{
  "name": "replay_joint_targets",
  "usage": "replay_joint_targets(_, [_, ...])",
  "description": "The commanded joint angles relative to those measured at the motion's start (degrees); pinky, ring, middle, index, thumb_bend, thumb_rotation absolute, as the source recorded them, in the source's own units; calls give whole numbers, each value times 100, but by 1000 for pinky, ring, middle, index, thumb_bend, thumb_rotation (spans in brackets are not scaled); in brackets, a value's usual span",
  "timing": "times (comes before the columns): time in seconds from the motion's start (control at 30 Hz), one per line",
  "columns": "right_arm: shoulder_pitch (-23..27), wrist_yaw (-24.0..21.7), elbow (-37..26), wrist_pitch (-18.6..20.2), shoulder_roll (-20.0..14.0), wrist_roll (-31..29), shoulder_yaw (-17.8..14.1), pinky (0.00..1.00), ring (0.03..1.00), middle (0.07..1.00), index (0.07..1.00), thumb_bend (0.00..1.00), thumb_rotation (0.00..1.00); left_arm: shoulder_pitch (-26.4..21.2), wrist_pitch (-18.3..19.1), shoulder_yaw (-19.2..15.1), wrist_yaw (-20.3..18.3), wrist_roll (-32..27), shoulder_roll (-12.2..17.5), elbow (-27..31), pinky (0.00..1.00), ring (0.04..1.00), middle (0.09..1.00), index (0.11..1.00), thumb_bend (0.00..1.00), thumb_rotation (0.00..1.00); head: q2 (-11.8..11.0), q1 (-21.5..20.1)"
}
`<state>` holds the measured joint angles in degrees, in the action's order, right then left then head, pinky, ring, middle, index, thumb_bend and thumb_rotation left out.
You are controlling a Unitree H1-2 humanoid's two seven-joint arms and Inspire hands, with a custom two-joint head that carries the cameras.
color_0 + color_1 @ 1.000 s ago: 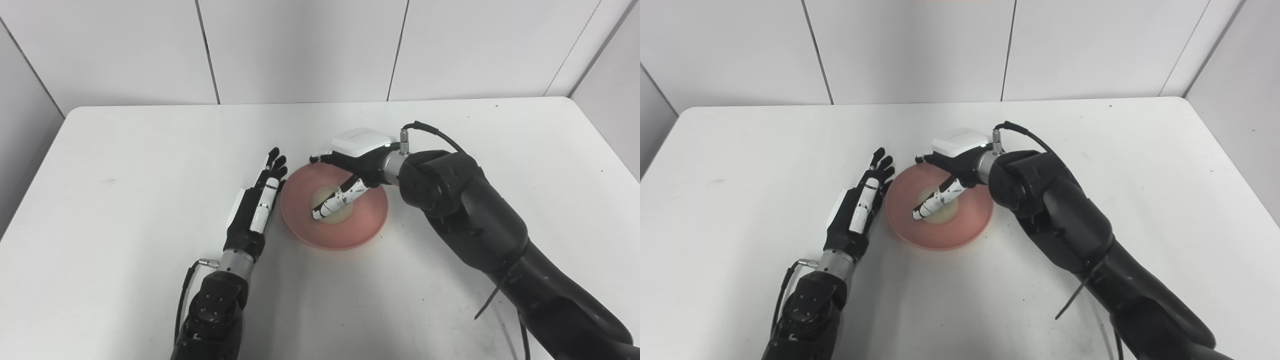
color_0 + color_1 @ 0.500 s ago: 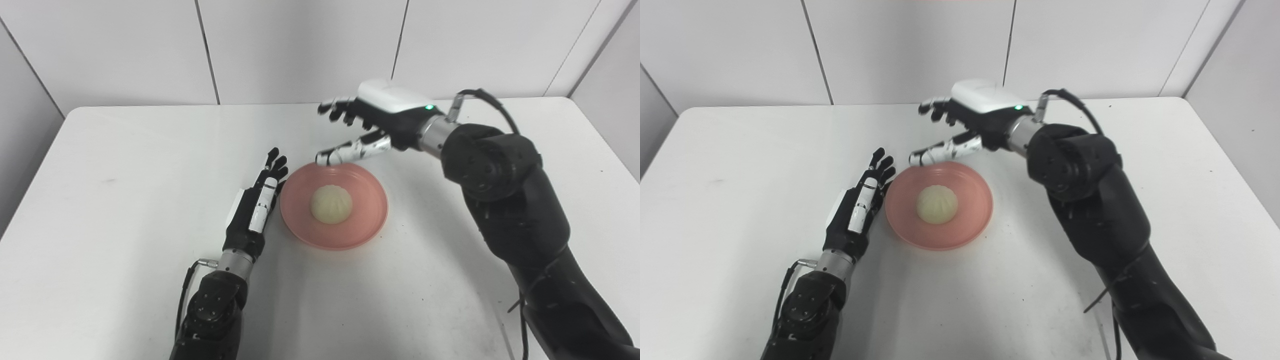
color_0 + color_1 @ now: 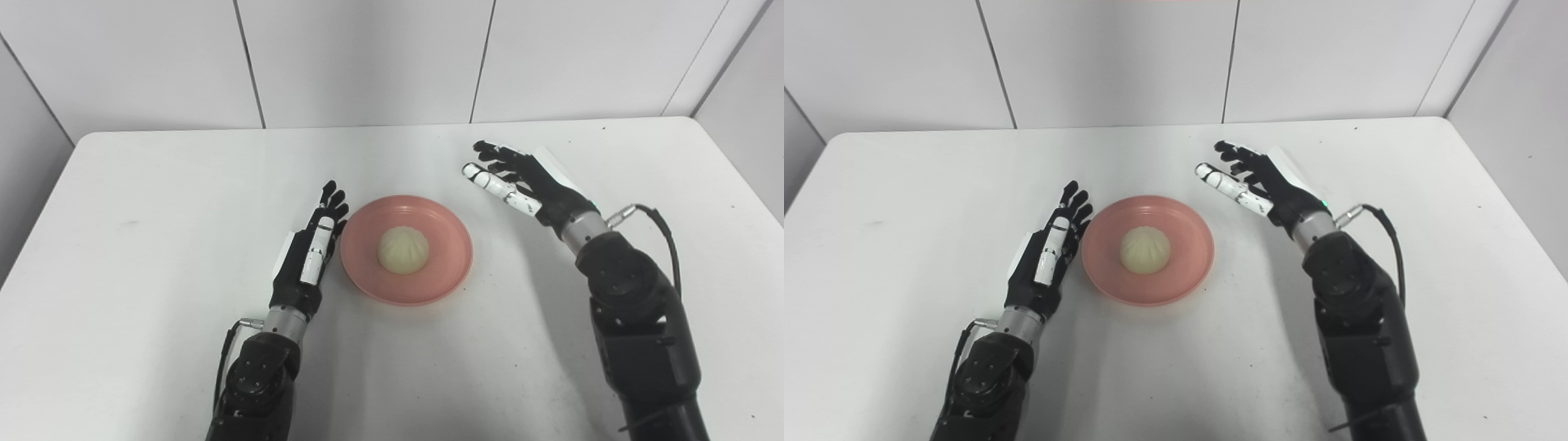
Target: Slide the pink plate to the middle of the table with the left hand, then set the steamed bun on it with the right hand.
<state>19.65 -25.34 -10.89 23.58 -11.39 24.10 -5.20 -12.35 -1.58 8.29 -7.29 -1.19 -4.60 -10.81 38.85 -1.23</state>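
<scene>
The steamed bun is sitting on the pink plate. Both hands are lying wide, holding nothing; the left hand, just beside the rim, is risking a nudge, while the right hand is hovering far right.

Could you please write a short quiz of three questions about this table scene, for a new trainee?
1. True or false: the steamed bun lies on the pink plate.
2. Which hand is nearer to the plate's rim: A) the left hand, B) the right hand?
3. Fill in: both hands are ____ and hold nothing.

Key: 1 true. 2 A; it is beside the plate's left rim, and whether it touches cannot be told. 3 open.
</scene>
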Motion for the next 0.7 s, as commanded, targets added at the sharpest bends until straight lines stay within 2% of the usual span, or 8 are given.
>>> replay_joint_targets(0.0, [-67,418,254,-725,231,-832,-283,982,990,993,993,405,1000,343,195,-34,-63,-115,39,-180,988,984,999,1000,307,1000,-16,10])
replay_joint_targets(0.07, [-222,739,673,-1450,483,-1402,-491,997,998,999,999,399,1000,363,200,-43,-46,-102,40,-164,995,987,1000,1000,319,1000,-26,10])
replay_joint_targets(0.1, [-287,884,793,-1686,567,-1515,-519,999,999,1000,1000,399,1000,370,184,-48,-35,-95,40,-168,998,989,1000,1000,324,1000,-26,10])
replay_joint_targets(0.27, [-499,1519,1122,-2455,762,-1541,-360,1000,1000,1000,1000,345,1000,383,58,-67,-8,-52,42,-246,1000,996,1000,1000,344,1000,-60,37])
replay_joint_targets(0.47, [-641,1912,1365,-2897,794,-1584,-94,1000,1000,1000,1000,266,1000,385,-56,-81,48,-3,29,-337,1000,999,1000,1000,356,1000,-114,99])
replay_joint_targets(0.67, [-882,2006,1617,-2995,878,-1915,56,1000,1000,1000,1000,284,1000,438,-158,-87,131,80,18,-357,1000,1000,1000,1000,367,1000,-195,264])
